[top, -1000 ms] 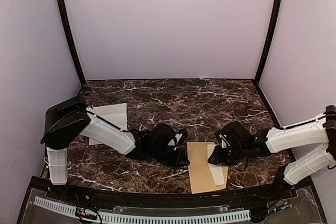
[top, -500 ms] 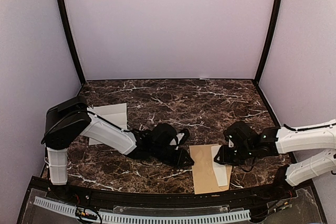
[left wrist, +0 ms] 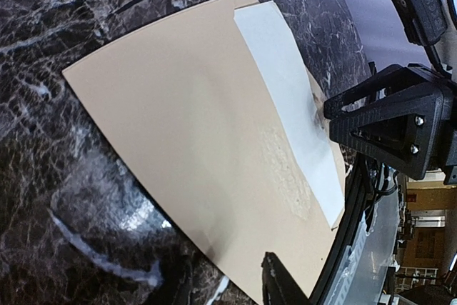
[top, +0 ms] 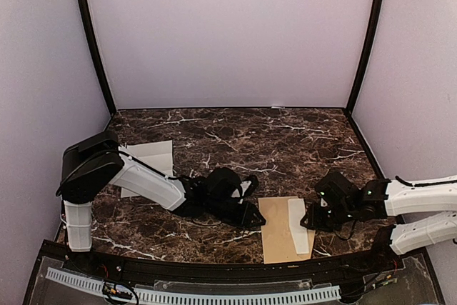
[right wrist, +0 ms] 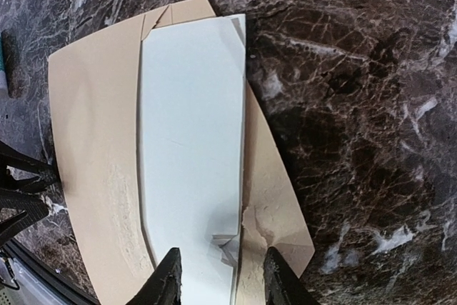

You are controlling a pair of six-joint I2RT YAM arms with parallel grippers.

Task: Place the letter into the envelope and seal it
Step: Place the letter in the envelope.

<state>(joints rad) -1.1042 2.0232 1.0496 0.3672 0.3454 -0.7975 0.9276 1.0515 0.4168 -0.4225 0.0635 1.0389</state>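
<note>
The tan envelope (top: 278,230) lies flat near the table's front edge, between my two grippers. The white letter (top: 298,225) is partly tucked into it, and a long white strip shows over the open flap (right wrist: 282,208). The flap is torn near its fold. My left gripper (top: 251,218) is low at the envelope's left edge, open, with one finger (left wrist: 277,285) over the envelope (left wrist: 193,133). My right gripper (top: 313,221) is open just right of the letter. In the right wrist view, the gripper (right wrist: 223,283) frames the near end of the letter (right wrist: 193,126) and touches nothing.
A second white folded sheet (top: 147,164) lies at the back left, partly under the left arm. The table's black front rim (top: 214,271) runs just below the envelope. The booth walls close in the table on three sides.
My right gripper has drawn back to the right, off the letter. The envelope with the letter has slid slightly right. My left gripper has opened.
</note>
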